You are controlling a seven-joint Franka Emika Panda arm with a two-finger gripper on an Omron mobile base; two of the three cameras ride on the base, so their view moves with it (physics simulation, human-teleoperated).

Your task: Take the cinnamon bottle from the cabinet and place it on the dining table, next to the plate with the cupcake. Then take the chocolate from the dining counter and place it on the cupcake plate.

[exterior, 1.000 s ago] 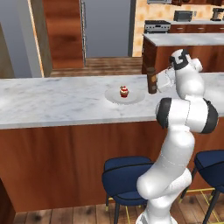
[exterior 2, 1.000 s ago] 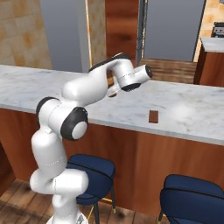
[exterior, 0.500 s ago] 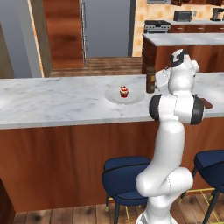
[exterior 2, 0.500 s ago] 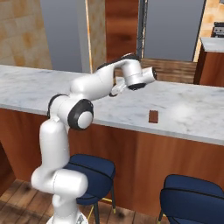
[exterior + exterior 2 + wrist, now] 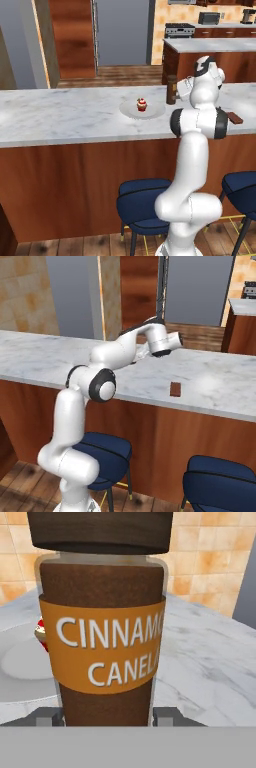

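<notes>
White-grey marble dining table [image 5: 60,120]: our gripper [image 5: 176,92], swung closer, pinches the dark brown cinnamon bottle [image 5: 171,89] upright beside the pale grey plate [image 5: 131,110]; release next.

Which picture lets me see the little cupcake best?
The left base view: the cupcake shows whole there, red wrapper and white frosting, sitting on its plate. In the hand view the cinnamon bottle covers it, leaving a red sliver at the bottle's left edge. In the right base view I cannot make it out.
</notes>
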